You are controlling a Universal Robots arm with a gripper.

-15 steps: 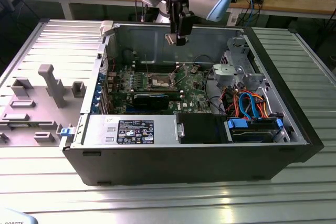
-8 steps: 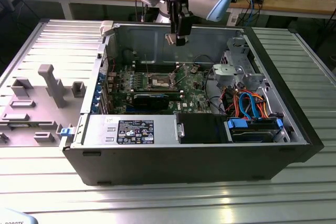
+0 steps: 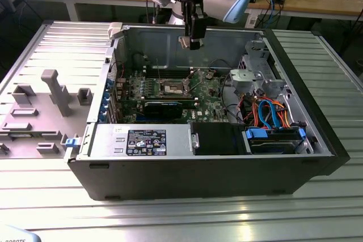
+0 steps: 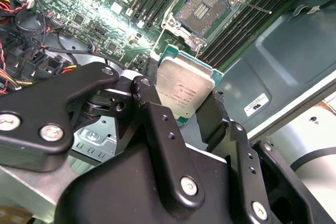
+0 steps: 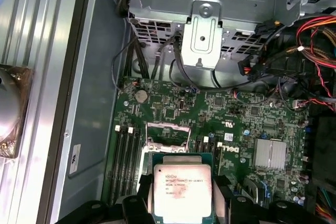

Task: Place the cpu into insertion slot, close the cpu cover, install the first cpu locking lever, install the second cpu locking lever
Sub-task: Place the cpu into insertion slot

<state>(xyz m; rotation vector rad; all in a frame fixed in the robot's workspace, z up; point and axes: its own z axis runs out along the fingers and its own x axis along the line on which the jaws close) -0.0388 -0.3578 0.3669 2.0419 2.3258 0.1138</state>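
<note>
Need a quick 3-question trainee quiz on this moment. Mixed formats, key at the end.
1. Multiple choice: what is the gripper shut on? A) the cpu B) a screwdriver C) nothing
2. True or false: the cpu already sits in the insertion slot.
3. Fill in (bare or covered): in the second wrist view, the pin field of the insertion slot is ____.

Key: 1 A; 2 false, the cpu is held in the gripper, apart from the insertion slot; 3 bare.
</note>
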